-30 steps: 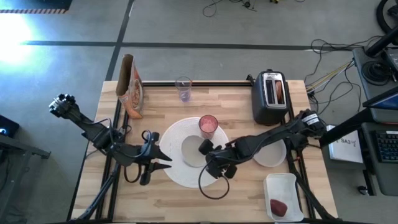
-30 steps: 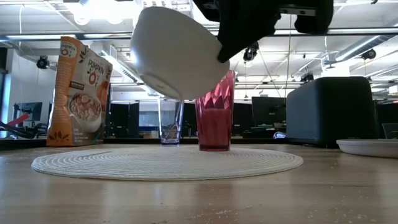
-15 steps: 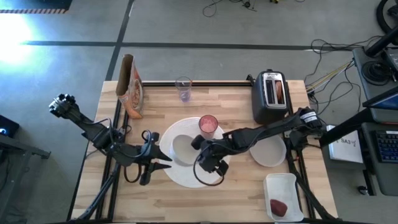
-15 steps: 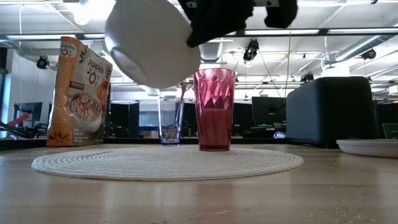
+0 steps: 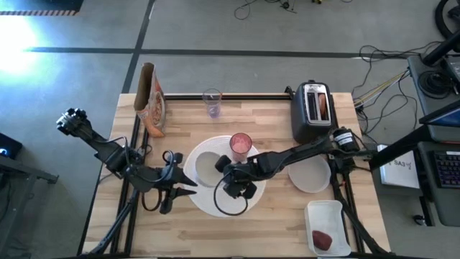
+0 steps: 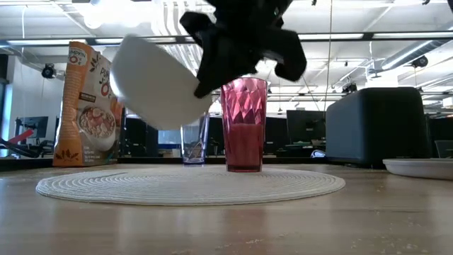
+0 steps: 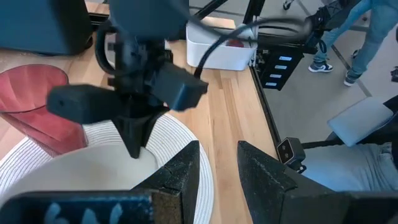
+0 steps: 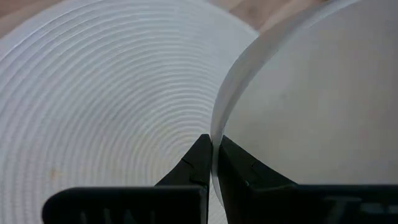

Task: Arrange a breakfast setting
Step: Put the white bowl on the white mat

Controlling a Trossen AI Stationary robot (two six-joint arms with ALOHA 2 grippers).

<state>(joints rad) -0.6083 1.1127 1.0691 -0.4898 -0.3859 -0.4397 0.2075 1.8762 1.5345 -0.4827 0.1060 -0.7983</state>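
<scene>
From above, the large round placemat (image 5: 215, 188) was seen near the middle of the desk (image 5: 266, 230). The small white bowl (image 5: 206, 167) was held over the placemat, its rim pinched between the jaws of the right gripper (image 5: 221, 170). The pink tumbler (image 5: 241, 144) stood at the placemat's far edge. The left gripper (image 5: 188, 184) was kept at the placemat's left edge; its jaws were a little apart. A white plate (image 5: 313, 176) was seen to the right of the placemat, with the toaster (image 5: 312, 111) behind it. A white tray (image 5: 329, 226) with a dark-red fruit (image 5: 322, 238) in it was placed near the desk's front right corner. A cereal bag (image 5: 152, 101) and a clear glass (image 5: 211, 102) were set beyond the placemat.

At desk height, the bowl (image 6: 152, 81) was shown tilted and lifted clear above the placemat (image 6: 191, 184), gripped from the right by the right gripper (image 6: 202, 88). The tumbler (image 6: 244, 125) stood upright on the far part of the placemat.

From the left wrist, that arm's own fingers (image 7: 180, 177) were seen a little apart, with nothing between them, beside the placemat.

From the right wrist, the jaws were shown clamped on the bowl's rim (image 8: 224, 118) above the ribbed placemat (image 8: 106, 106).
</scene>
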